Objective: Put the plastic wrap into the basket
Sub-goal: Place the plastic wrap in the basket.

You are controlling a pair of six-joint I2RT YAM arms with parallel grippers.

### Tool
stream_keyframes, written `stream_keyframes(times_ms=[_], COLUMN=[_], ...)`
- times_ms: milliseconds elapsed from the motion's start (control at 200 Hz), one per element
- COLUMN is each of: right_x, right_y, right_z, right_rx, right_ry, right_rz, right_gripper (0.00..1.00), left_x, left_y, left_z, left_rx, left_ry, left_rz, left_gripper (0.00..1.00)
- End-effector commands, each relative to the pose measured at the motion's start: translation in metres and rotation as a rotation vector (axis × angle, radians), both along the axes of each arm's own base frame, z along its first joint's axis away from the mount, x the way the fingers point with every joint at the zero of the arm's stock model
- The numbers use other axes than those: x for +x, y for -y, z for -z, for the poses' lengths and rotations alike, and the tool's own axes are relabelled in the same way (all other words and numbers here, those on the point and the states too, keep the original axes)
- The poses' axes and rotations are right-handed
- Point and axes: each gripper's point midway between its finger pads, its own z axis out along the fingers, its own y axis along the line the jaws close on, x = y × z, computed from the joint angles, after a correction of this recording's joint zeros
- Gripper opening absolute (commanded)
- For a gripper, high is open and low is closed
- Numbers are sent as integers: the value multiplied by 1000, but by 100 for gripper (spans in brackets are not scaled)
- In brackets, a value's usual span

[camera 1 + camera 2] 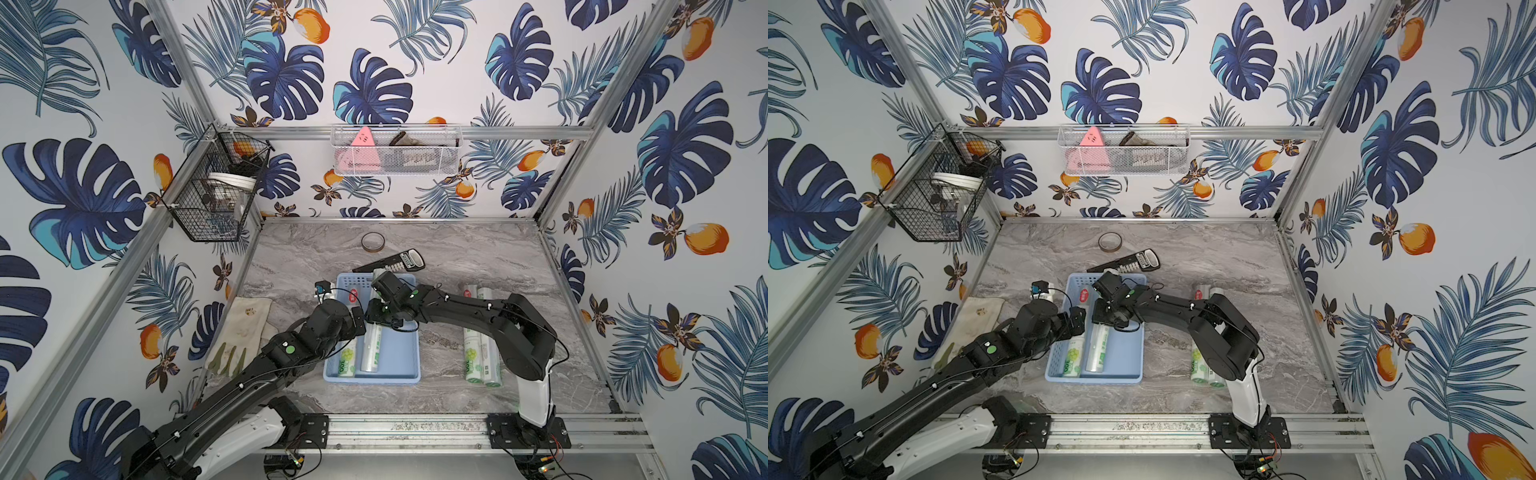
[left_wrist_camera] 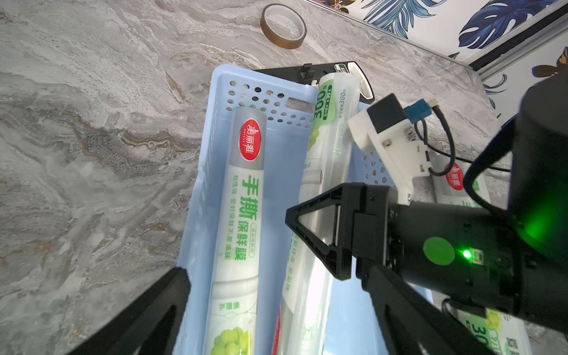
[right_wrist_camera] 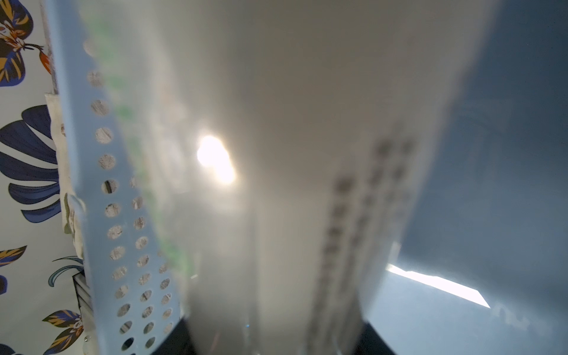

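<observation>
Lab robot booth: aluminium frame, wallpapered panels.

two wrap rolls in light-blue basket; two others beside it.

Tape roll, black remote, stained glove, black wire basket, white mesh basket

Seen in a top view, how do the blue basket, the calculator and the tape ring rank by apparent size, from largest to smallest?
1. blue basket, clearly the largest
2. calculator
3. tape ring, the smallest
</observation>
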Motion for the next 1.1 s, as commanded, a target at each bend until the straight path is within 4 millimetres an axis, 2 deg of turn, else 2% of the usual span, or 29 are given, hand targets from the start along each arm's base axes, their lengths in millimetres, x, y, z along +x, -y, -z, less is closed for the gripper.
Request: stream_keyframes(times_ms=[0, 320, 330, 345, 585, 686, 796, 806, 826, 961, 1096], right_x=[-9, -12, -13, -13, -16, -15, -12, -11, -10, -10, -16], right_y=[0, -3, -2, -2, -2, -1, 3, 3, 3, 6, 4], right_z=[9, 17, 27, 31, 43, 37, 21, 10, 1, -28, -32], right_rx=[-6, 0, -14, -20, -42, -37, -49, -34, -26, 0, 12], right_ry=[-58, -78, -90, -95, -130, -116, -83, -67, -51, -2, -16], right_rz=[-1, -10, -10, -10, -16, -13, -9, -10, -11, -15, -36], right_gripper=[40, 40, 40, 40, 42, 42, 42, 42, 42, 41, 41], left_x=[2, 3, 3, 3, 3, 3, 3, 3, 3, 2, 2], left_y=[-1, -1, -1, -1, -2, -2, -2, -2, -2, -4, -6], left_z=[-5, -8, -8, -8, -11, -13, -13, -13, -13, -14, -14], left_rx=[7, 4, 3, 3, 1, -1, -1, 0, 0, 3, 7], left_ry=[15, 14, 14, 14, 21, 23, 24, 23, 23, 28, 30], left_rz=[-5, -8, -8, -8, -11, -11, -11, -11, -12, -18, -25], left_gripper=[99, 99, 99, 99, 99, 99, 99, 99, 99, 99, 99])
